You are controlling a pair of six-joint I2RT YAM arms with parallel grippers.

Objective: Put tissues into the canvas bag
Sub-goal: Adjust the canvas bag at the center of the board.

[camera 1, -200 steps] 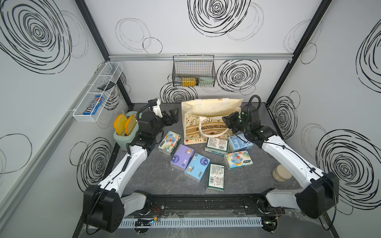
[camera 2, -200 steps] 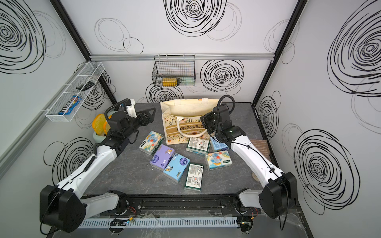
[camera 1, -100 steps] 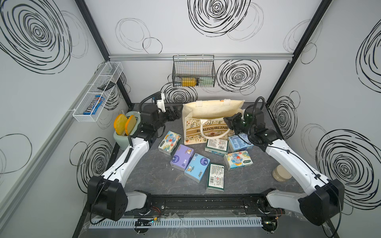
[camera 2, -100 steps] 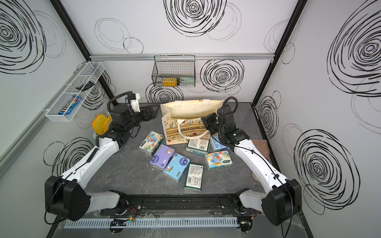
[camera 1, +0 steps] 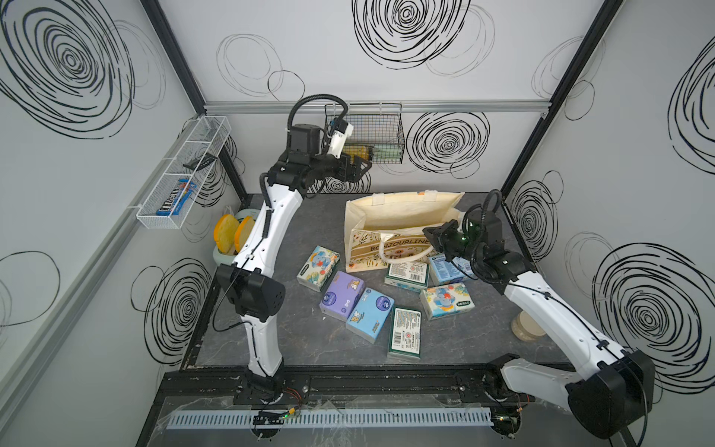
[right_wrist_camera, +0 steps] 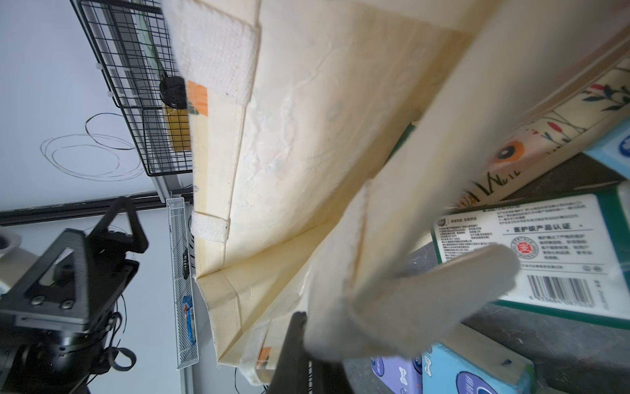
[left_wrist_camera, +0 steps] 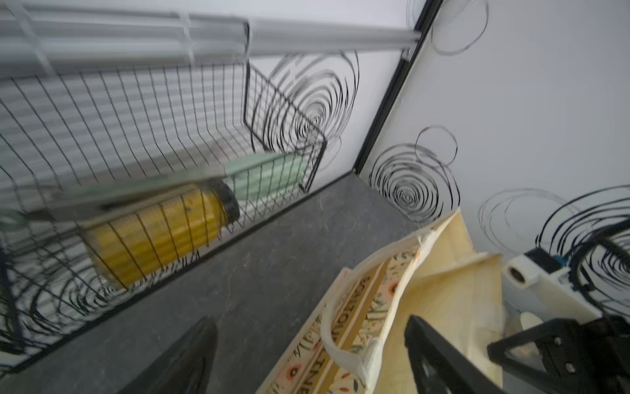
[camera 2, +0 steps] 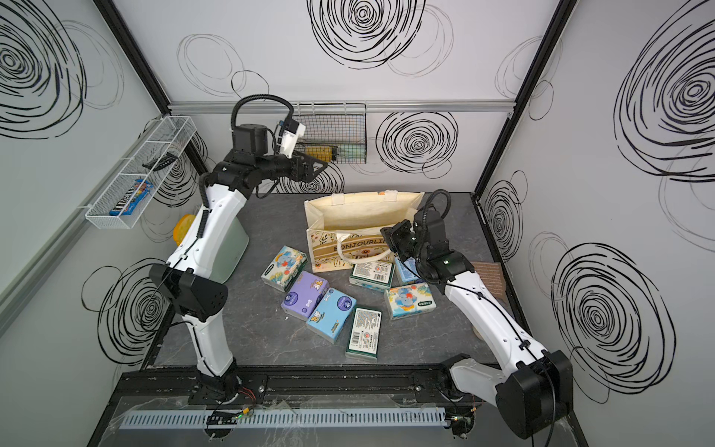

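The canvas bag point(camera 1: 402, 216) point(camera 2: 363, 218) stands at the back of the table with its mouth gaping. My right gripper point(camera 1: 431, 237) point(camera 2: 390, 237) point(right_wrist_camera: 303, 327) is shut on the front rim of the bag point(right_wrist_camera: 306, 143) at its right corner. My left gripper point(camera 1: 361, 170) point(camera 2: 319, 170) point(left_wrist_camera: 306, 337) hangs open and empty, high above the bag's left end. Several tissues lie in front of the bag: an elephant-print pack point(camera 1: 318, 268), a purple pack point(camera 1: 341, 295), a light blue pack point(camera 1: 370, 315) and a green-white pack point(camera 1: 404, 333).
A black wire basket point(camera 1: 367, 143) point(left_wrist_camera: 136, 143) holding a yellow jar hangs on the back wall right by my left gripper. A white wire shelf point(camera 1: 182, 174) is on the left wall. A green toaster point(camera 1: 232, 236) stands at the left. A brown striped cloth point(camera 2: 487, 278) lies at the right.
My left arm has risen from beside the bag's left rim to high up by the wire basket. The bag's mouth now stands wider. My right gripper keeps its hold.
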